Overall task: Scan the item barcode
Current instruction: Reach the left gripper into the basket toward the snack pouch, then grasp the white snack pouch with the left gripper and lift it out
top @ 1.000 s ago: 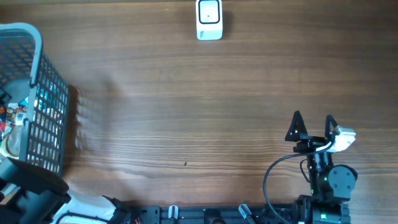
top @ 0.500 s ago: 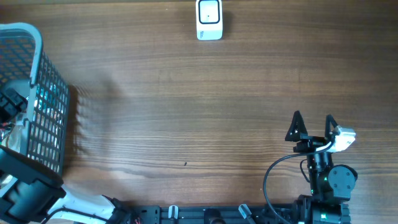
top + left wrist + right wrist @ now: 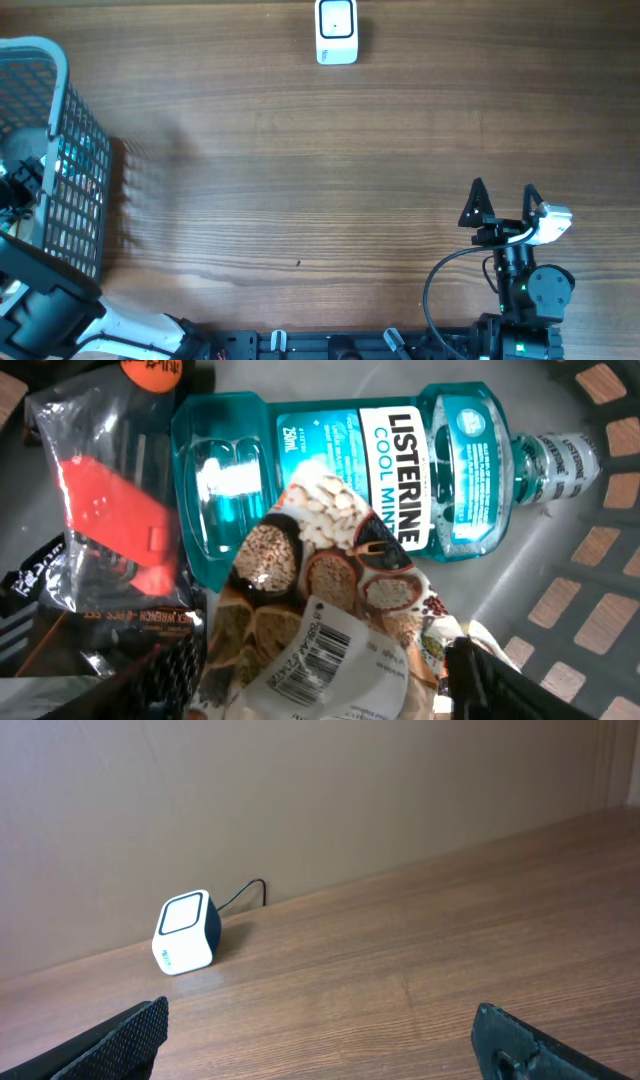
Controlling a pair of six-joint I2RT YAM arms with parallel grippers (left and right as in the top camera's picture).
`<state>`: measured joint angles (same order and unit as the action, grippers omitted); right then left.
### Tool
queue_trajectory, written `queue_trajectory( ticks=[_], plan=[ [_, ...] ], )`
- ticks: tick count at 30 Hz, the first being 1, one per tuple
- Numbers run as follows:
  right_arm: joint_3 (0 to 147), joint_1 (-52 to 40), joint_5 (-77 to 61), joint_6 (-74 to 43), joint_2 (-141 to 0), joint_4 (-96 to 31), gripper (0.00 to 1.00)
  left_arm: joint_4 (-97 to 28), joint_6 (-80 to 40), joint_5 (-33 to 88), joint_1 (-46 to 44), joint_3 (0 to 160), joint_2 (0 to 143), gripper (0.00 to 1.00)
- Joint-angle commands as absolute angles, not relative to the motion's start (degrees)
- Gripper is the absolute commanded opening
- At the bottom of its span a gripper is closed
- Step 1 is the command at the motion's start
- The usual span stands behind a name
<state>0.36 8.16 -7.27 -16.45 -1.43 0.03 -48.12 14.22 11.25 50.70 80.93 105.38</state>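
Our left gripper hung inside the grey mesh basket, jaws apart, straddling the crinkly grain-printed pouch lying partly over the teal mouthwash bottle. We wanted a squeeze across the pouch's sides that left its white barcode label uncovered and flat, without snagging that bottle. Our right gripper sat spread wide over the wooden counter, well apart from the white cube scanner.

We note open table between mesh basket and barcode scanner; within the basket, Listerine bottle and grain pouch crowd the floor.
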Motion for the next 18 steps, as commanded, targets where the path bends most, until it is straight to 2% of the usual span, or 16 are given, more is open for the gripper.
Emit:
queue_trajectory(
  ticks=[1, 2, 3, 4, 10, 12, 13, 14, 15, 18],
  plan=[
    [0.3, 8.2, -6.9, -16.7, -1.3, 0.4, 1.0, -48.4, 14.4, 12.4, 51.0, 80.4, 105.9, 1.0],
    [0.3, 8.2, -6.9, -16.7, -1.3, 0.4, 1.0, -48.4, 14.4, 12.4, 51.0, 80.4, 105.9, 0.95],
    [0.3, 8.2, -6.9, -16.7, -1.3, 0.4, 1.0, -48.2, 14.7, 12.4, 51.0, 80.4, 105.9, 0.95],
    [0.3, 8.2, -6.9, -16.7, -1.3, 0.4, 1.0, -48.2, 14.6, 12.5, 51.0, 80.4, 105.9, 1.0],
    [0.3, 8.2, -6.9, -16.7, -1.3, 0.4, 1.0, -48.0, 15.9, 13.9, 51.0, 80.4, 105.9, 0.98],
    [0.3, 8.2, -6.9, -16.7, -1.3, 0.4, 1.0, -48.0, 15.9, 13.9, 51.0, 80.4, 105.9, 0.87],
    [0.3, 8.2, -6.9, -16.7, -1.3, 0.4, 1.0, -48.0, 15.9, 13.9, 51.0, 80.4, 106.0, 0.77],
    [0.3, 8.2, -6.9, -16.7, -1.3, 0.4, 1.0, -48.2, 15.9, 13.9, 51.0, 80.4, 106.0, 0.58],
    [0.3, 8.2, -6.9, -16.6, -1.3, 0.4, 1.0, -48.4, 15.9, 13.9, 51.0, 80.4, 105.9, 0.48],
    [0.3, 8.2, -6.9, -16.7, -1.3, 0.4, 1.0, -48.5, 15.8, 14.8, 50.9, 80.4, 105.9, 0.34]
  ],
)
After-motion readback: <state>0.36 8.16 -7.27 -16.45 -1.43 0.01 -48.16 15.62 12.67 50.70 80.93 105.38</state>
